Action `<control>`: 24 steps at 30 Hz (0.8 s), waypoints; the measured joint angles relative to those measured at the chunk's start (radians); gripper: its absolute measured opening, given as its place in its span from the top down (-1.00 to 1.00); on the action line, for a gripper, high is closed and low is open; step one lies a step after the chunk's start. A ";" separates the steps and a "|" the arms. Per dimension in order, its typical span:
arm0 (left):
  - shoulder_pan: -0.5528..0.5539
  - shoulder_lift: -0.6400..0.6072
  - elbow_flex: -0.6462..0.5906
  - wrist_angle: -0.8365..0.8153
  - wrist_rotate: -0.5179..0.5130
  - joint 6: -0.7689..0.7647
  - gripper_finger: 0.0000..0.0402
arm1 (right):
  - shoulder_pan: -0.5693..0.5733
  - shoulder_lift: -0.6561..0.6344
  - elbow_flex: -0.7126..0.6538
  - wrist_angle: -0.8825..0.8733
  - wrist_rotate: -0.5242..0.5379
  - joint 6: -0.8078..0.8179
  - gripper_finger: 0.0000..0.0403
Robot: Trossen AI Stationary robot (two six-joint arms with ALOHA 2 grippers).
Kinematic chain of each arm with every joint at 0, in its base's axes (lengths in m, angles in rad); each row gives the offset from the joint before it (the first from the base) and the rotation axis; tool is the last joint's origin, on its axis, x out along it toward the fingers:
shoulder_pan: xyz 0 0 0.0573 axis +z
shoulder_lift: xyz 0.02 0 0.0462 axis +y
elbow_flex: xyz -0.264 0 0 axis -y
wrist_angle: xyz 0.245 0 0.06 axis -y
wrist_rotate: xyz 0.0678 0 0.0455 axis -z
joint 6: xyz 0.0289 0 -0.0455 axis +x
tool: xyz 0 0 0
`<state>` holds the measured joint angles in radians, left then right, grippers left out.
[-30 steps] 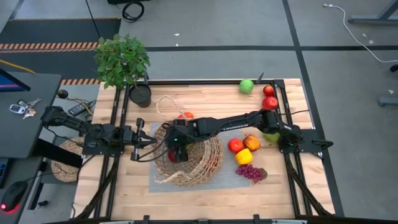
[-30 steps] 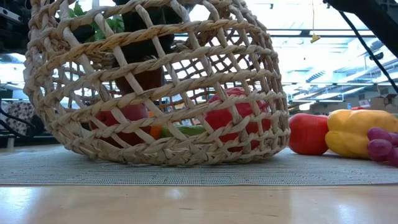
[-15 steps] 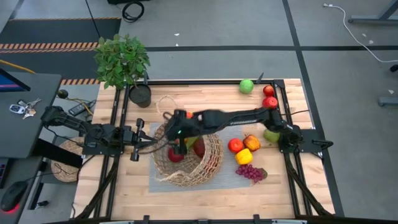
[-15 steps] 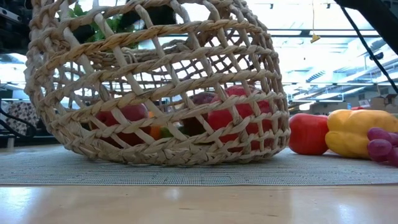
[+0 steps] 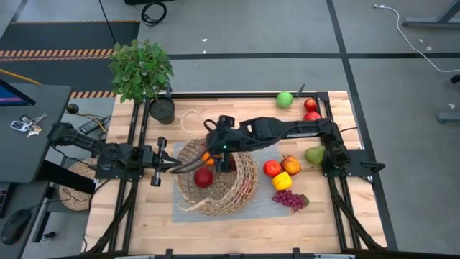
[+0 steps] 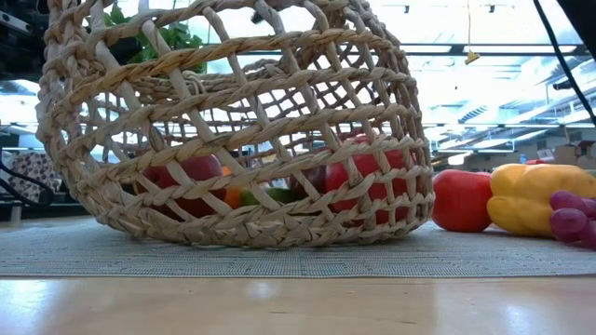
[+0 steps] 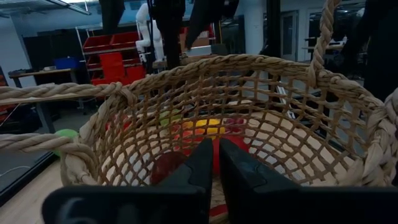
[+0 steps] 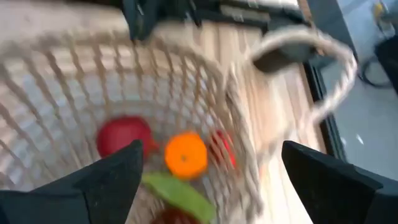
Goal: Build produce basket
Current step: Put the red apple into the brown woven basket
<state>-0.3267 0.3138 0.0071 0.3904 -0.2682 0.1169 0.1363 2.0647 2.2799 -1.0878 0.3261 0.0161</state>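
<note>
- The basket [image 5: 215, 180] was seen at the centre of the high view, on a grey mat [image 5: 287, 208] on the wooden table [image 5: 129, 230]; its looped handle [image 5: 190, 119] lay toward the upper left of the rim.
- The right gripper [image 5: 218, 147] was placed above the basket's upper rim, fingers spread wide and nothing held between them.
- The left gripper [image 5: 188, 165] was found at the basket's left rim, its fingers pressed narrow over the wicker edge, apparently steadying it.
- Inside the basket a red apple [image 5: 203, 177], an orange [image 8: 186, 155] and a green piece [image 8: 175, 194] were seen.
- Right of the basket, a red piece [image 5: 272, 167], a yellow piece [image 5: 282, 180], grapes [image 5: 290, 199] and a pear [image 5: 314, 155] lay on the table; a green apple [image 5: 285, 99] was at upper right.
- A drop-off was judged just finished; next, the empty right gripper would need to be swung to the loose produce.
</note>
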 joint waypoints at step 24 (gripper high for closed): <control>0.000 0.000 0.000 0.000 0.000 0.000 0.86 | -0.090 -0.560 -0.947 0.514 0.117 0.051 -0.78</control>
<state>-0.3264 0.3141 0.0074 0.3904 -0.2684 0.1169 0.0467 1.5045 1.3324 -0.5733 0.4434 0.0667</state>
